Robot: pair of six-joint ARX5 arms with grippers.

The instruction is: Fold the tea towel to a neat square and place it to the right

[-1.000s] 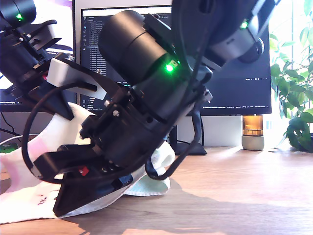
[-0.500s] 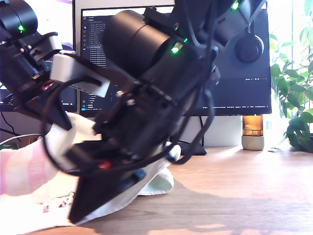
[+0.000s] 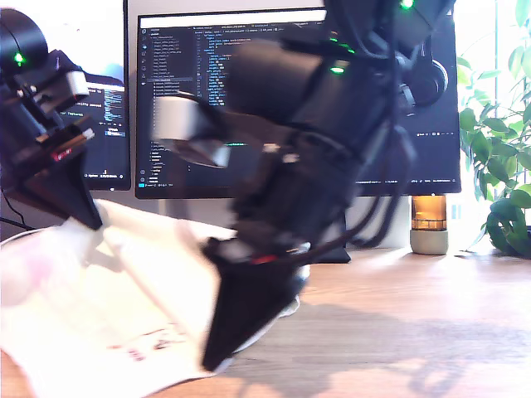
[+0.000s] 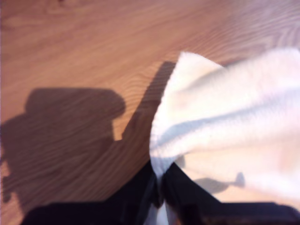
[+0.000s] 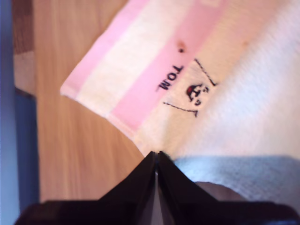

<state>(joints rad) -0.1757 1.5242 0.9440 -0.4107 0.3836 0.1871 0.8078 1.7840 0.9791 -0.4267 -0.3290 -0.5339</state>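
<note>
My first hand (image 4: 161,194) pinches the tea towel (image 4: 225,136) at an edge; my second hand (image 5: 157,180) clamps another edge. Soft, light, floppy cloth sags between them onto the surface (image 3: 415,332); edges grip best.

my first gripper (image 4: 159,197) has its two black jaws pressed together, pinching an edge of the tea towel (image 4: 229,122) above the wooden table (image 4: 70,56). my second gripper (image 5: 157,164) is likewise clamped on the towel, jaws meeting at a point. in the exterior view both arms angle down toward the towel, one blurred.
</note>
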